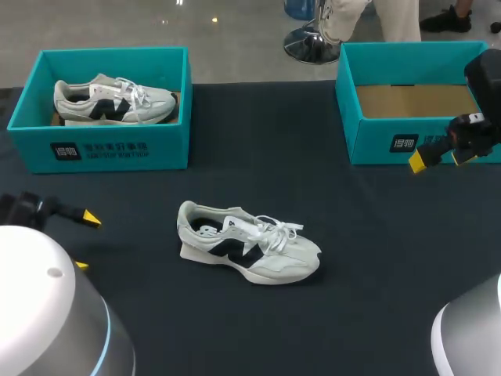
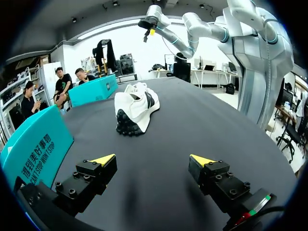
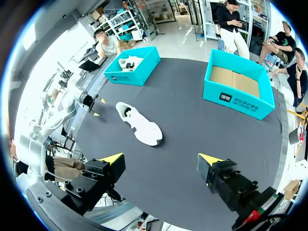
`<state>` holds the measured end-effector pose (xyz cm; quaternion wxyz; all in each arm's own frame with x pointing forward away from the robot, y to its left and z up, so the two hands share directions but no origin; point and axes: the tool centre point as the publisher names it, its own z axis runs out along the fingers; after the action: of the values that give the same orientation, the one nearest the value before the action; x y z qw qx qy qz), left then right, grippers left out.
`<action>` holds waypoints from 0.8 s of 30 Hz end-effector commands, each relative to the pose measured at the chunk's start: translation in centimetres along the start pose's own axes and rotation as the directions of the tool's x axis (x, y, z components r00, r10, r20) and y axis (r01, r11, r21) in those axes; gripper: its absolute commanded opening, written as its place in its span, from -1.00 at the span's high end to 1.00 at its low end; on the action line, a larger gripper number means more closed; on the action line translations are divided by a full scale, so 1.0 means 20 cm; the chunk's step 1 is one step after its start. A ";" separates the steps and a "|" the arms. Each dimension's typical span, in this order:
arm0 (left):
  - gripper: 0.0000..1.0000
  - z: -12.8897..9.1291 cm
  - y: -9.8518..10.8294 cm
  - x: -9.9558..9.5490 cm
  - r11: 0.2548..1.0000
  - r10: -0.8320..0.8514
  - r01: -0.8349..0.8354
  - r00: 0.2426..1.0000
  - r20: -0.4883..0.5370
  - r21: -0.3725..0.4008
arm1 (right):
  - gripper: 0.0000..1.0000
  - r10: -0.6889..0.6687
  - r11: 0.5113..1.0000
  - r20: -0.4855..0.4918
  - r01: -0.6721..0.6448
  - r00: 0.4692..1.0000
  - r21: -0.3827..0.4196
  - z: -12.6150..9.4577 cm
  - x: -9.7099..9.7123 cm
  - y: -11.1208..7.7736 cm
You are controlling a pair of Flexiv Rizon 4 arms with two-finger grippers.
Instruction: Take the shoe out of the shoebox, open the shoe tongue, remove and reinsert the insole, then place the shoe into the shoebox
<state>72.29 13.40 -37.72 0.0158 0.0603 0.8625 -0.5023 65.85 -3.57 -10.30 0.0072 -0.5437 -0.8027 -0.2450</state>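
Observation:
A white sneaker (image 1: 249, 249) with a dark side logo and white laces lies upright on the black table (image 1: 376, 235), toe towards the right. In the left wrist view this sneaker (image 2: 136, 107) is well ahead of my fingers, heel facing me. My left gripper (image 1: 86, 241) is at the table's left edge, open and empty (image 2: 153, 161). My right gripper (image 1: 438, 160) hangs open in front of the empty teal shoebox (image 1: 376, 145) at the back right. From high up, the right wrist view shows the open right gripper (image 3: 162, 159) with the sneaker (image 3: 139, 124) far below.
A second teal shoebox (image 1: 102, 149) at the back left holds another white sneaker (image 1: 113, 100). This box's wall (image 2: 36, 144) is close beside my left finger. The empty box (image 3: 238, 101) has a brown cardboard floor.

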 end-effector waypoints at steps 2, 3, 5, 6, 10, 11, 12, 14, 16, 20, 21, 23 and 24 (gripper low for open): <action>-1.00 -0.02 0.12 -0.07 0.996 -0.033 0.037 0.998 -0.048 0.086 | -1.00 0.001 1.000 0.000 -0.001 1.000 0.009 0.01 0.00 0.02; -1.00 -0.02 0.13 -0.07 0.994 -0.038 0.043 0.998 -0.053 0.096 | -1.00 0.001 1.000 0.000 -0.001 1.000 0.009 0.01 0.00 0.02; -1.00 -0.02 0.14 -0.08 0.993 -0.048 0.053 0.997 -0.056 0.106 | -1.00 0.001 1.000 0.000 -0.001 1.000 0.009 0.01 0.00 0.02; -1.00 -0.02 0.14 -0.08 0.993 -0.049 0.055 0.997 -0.055 0.106 | -1.00 0.001 1.000 0.000 -0.001 1.000 0.009 0.01 0.00 0.02; -1.00 -0.02 0.16 -0.08 0.990 -0.079 0.083 0.996 -0.044 0.113 | -1.00 0.001 1.000 0.000 -0.001 1.000 0.009 0.01 0.00 0.02; -1.00 -0.02 0.17 -0.08 0.989 -0.088 0.092 0.995 -0.035 0.114 | -1.00 0.001 1.000 0.000 -0.001 1.000 0.009 0.01 0.00 0.02; -1.00 -0.03 0.17 -0.07 0.989 -0.092 0.094 0.995 -0.024 0.113 | -1.00 0.001 1.000 0.000 -0.001 1.000 0.009 0.01 0.00 0.02; -1.00 -0.04 0.17 -0.06 0.988 -0.102 0.102 0.995 -0.009 0.116 | -1.00 0.001 1.000 0.000 -0.001 1.000 0.009 0.01 0.00 0.02; -1.00 -0.04 0.18 -0.06 0.987 -0.108 0.107 0.994 0.000 0.117 | -1.00 0.001 1.000 0.000 -0.001 1.000 0.009 0.01 0.00 0.02; -1.00 -0.05 0.17 -0.05 0.987 -0.110 0.108 0.994 0.011 0.117 | -1.00 0.001 1.000 0.000 -0.001 1.000 0.009 0.01 0.00 0.02; -1.00 -0.05 0.17 -0.05 0.987 -0.111 0.109 0.994 0.010 0.116 | -1.00 0.001 1.000 0.000 -0.001 1.000 0.009 0.01 0.00 0.02; -1.00 -0.04 0.17 -0.05 0.988 -0.108 0.107 0.994 0.004 0.113 | -1.00 0.001 1.000 0.000 -0.001 1.000 0.009 0.01 0.00 0.02; -1.00 -0.04 0.16 -0.06 0.989 -0.104 0.104 0.995 -0.005 0.110 | -1.00 0.001 1.000 0.000 -0.001 1.000 0.009 0.01 0.00 0.02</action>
<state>73.95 15.86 -40.34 -0.0134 0.0143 0.8326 -0.5536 65.85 -3.57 -10.30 0.0072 -0.5437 -0.8027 -0.2451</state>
